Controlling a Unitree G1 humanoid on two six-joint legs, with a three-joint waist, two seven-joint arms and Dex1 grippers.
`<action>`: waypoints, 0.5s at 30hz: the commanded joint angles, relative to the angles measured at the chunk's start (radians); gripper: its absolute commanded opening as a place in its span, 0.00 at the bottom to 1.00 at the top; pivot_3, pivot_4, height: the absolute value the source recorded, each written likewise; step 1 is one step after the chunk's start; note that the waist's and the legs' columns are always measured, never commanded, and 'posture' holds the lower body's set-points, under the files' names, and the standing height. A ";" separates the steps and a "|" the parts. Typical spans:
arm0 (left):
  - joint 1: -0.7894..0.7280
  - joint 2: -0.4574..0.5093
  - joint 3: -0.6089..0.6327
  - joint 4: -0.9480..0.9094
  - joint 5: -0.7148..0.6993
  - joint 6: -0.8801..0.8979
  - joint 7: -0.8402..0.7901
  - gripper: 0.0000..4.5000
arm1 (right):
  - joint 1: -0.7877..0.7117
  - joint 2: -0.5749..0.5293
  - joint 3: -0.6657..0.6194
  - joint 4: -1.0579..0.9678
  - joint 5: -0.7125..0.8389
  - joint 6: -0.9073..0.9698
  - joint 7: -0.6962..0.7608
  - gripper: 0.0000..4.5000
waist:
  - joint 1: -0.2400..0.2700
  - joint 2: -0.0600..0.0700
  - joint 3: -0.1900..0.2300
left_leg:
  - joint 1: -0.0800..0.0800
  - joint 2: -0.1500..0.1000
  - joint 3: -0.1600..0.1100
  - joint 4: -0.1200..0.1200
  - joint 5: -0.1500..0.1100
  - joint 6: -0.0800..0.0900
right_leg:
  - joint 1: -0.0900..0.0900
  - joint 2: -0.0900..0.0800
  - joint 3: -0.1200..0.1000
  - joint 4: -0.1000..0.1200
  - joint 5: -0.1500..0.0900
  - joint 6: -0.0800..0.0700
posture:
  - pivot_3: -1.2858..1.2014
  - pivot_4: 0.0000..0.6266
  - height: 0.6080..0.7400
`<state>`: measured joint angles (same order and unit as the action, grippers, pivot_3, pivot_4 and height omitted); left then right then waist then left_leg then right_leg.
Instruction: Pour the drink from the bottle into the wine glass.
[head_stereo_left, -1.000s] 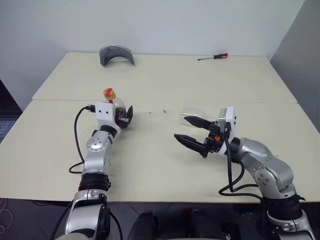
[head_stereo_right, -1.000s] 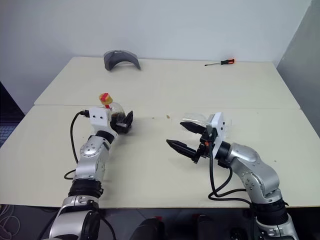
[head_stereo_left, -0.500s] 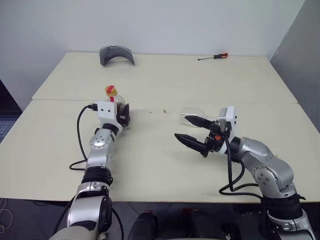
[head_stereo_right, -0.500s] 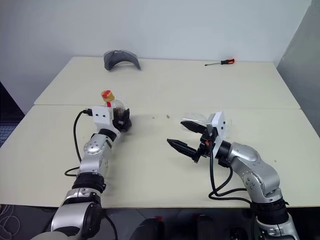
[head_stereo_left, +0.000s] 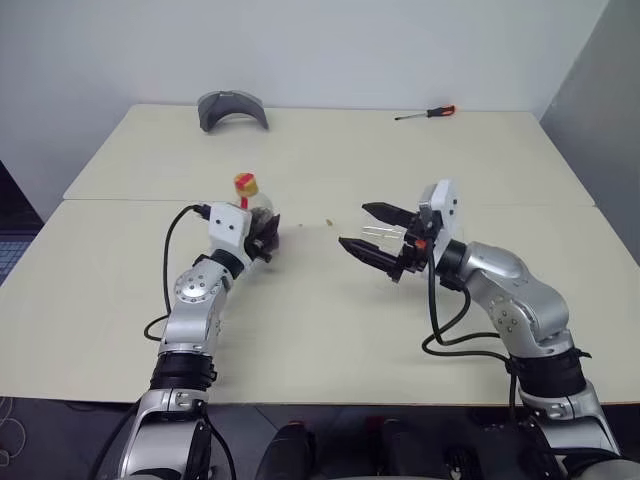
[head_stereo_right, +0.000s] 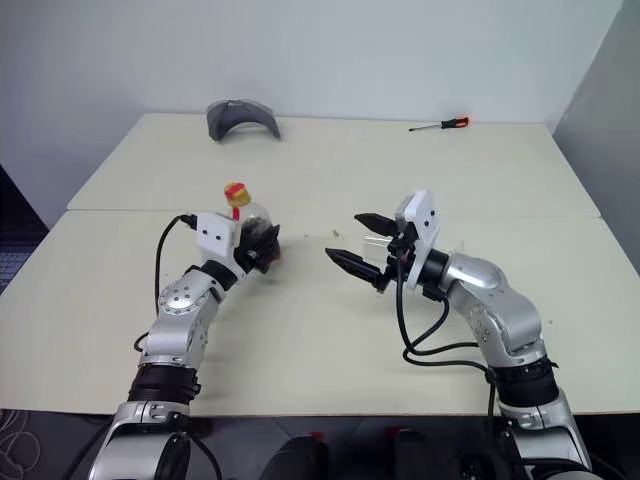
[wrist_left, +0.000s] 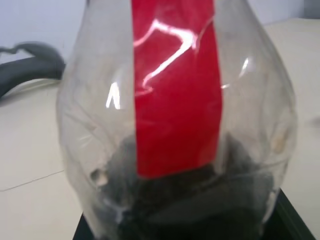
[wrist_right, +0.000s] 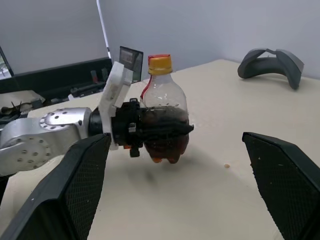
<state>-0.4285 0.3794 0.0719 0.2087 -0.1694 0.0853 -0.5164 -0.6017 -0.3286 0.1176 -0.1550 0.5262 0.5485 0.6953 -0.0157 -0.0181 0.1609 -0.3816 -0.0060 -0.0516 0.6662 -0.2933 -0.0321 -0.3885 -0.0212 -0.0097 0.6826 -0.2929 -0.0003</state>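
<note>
The left hand (wrist_right: 150, 131) has clamped onto the bottle (wrist_right: 162, 107) and lifted it clear of the worktop (head_stereo_left: 300, 330), so pouring can follow. The right hand (head_stereo_left: 378, 235), fingers spread wide, is held above the table with nothing between them; the wine glass (head_stereo_left: 385, 232) is barely visible beyond them.

Silver arms, white wrist housings, seemingly black cables.

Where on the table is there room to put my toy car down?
Lots of bare table lies in front of both arms, and more between the grey curved thing and the screwdriver. It is crowded in the middle, by the bottle and the right tool.
</note>
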 joint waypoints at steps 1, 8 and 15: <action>-0.023 0.029 -0.017 -0.146 -0.060 0.080 -0.079 0.35 | -0.122 0.040 0.008 0.062 -0.011 -0.002 0.013 1.00 | -0.003 0.000 0.000 | 0.000 0.000 -0.001 0.000 0.000 0.000 | 0.000 0.000 0.000 0.000 0.000 0.000 | 0.52 0.24 1.00; -0.031 0.021 -0.049 -0.166 -0.094 0.145 -0.159 0.33 | -0.224 0.060 0.039 0.210 -0.053 -0.031 0.121 1.00 | -0.003 0.000 0.000 | -0.002 -0.001 0.000 0.000 0.000 0.001 | 0.000 -0.001 0.000 -0.001 0.000 0.000 | 0.52 0.24 1.00; -0.058 -0.011 -0.086 -0.137 -0.080 0.123 -0.188 0.30 | -0.303 0.125 0.025 0.314 -0.066 -0.038 0.133 1.00 | -0.011 0.000 0.000 | -0.001 0.000 -0.001 0.000 -0.001 0.001 | 0.000 -0.001 -0.001 0.000 0.000 0.000 | 0.52 0.24 1.00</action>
<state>-0.4587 0.3676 -0.0144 0.0943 -0.2458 0.2346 -0.6921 -0.8828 -0.2142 0.1610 0.1576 0.4608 0.5314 0.8257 -0.0265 -0.0178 0.1611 -0.3827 -0.0060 -0.0528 0.6663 -0.2940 -0.0307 -0.3890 -0.0217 -0.0106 0.6825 -0.2928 -0.0006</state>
